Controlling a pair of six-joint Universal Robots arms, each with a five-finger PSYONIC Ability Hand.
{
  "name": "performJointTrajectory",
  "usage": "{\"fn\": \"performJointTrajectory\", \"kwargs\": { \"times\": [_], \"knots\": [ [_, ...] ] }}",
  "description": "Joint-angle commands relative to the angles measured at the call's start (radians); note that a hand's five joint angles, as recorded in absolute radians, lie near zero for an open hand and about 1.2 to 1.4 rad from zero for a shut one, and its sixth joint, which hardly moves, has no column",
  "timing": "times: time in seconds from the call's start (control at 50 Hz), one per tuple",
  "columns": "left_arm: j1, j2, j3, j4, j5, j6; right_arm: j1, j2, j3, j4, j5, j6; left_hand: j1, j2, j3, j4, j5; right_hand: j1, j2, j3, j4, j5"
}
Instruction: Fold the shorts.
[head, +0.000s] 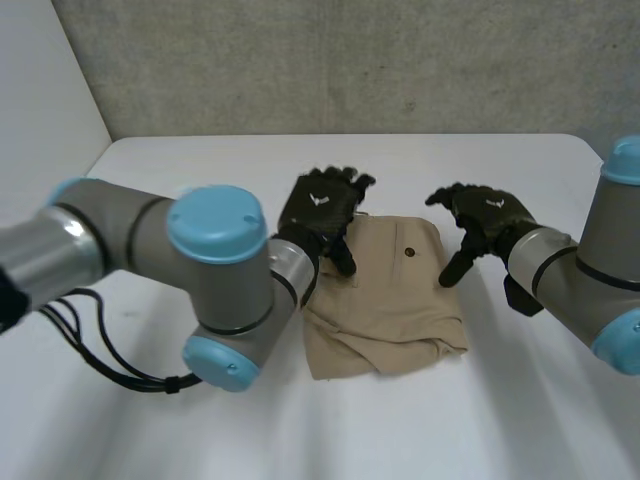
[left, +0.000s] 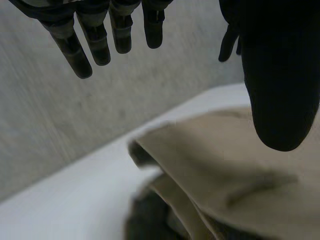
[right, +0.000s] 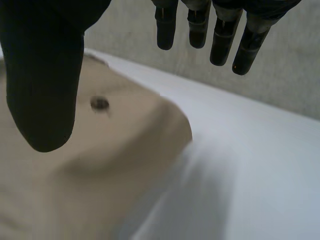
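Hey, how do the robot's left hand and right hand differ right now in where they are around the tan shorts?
The left hand is above the far left corner of the shorts, overlapping the cloth in the head view; the right hand is off their right edge, mostly over bare table. The left hand's thumb hangs over the cloth; the right hand's thumb points down at the edge. Both are black, open and hold nothing.

The left arm (head: 225, 285) covers part of the shorts (head: 395, 295) at their left edge.
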Motion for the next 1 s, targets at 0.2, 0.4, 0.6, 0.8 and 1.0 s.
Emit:
{"fn": "performJointTrajectory", "kwargs": {
  "times": [0.2, 0.4, 0.6, 0.8, 1.0],
  "knots": [
    [0.008, -0.043, -0.082, -0.222, -0.124, 0.011, 0.012, 0.124, -0.026, 0.021, -0.054, -0.183, 0.06, 0.053, 0.042, 0.049, 0.031, -0.028, -0.042, -0.04, -0.057, -0.07],
    [0.005, -0.007, -0.179, -0.231, -0.145, 0.011, 0.012, 0.138, 0.001, 0.021, -0.054, -0.298, 0.057, 0.051, 0.039, 0.047, 0.028, -0.028, -0.042, -0.04, -0.057, -0.07],
    [0.006, 0.003, -0.174, -0.225, -0.161, 0.011, 0.014, 0.158, 0.003, 0.021, -0.053, -0.379, 0.057, 0.051, 0.039, 0.047, 0.028, -0.028, -0.042, -0.04, -0.057, -0.07],
    [0.011, 0.18, -0.165, -0.221, -0.173, 0.008, 0.023, -0.027, 0.001, -0.016, -0.037, -0.297, 0.048, 0.042, 0.03, 0.038, 0.019, -0.028, -0.042, -0.04, -0.057, -0.07],
    [0.176, 0.551, -0.185, -0.251, -0.17, -0.001, 0.008, -0.366, -0.045, -0.054, 0.137, -0.048, 0.036, 0.03, 0.018, 0.026, 0.007, -0.028, -0.042, -0.04, -0.057, -0.07]
  ]
}}
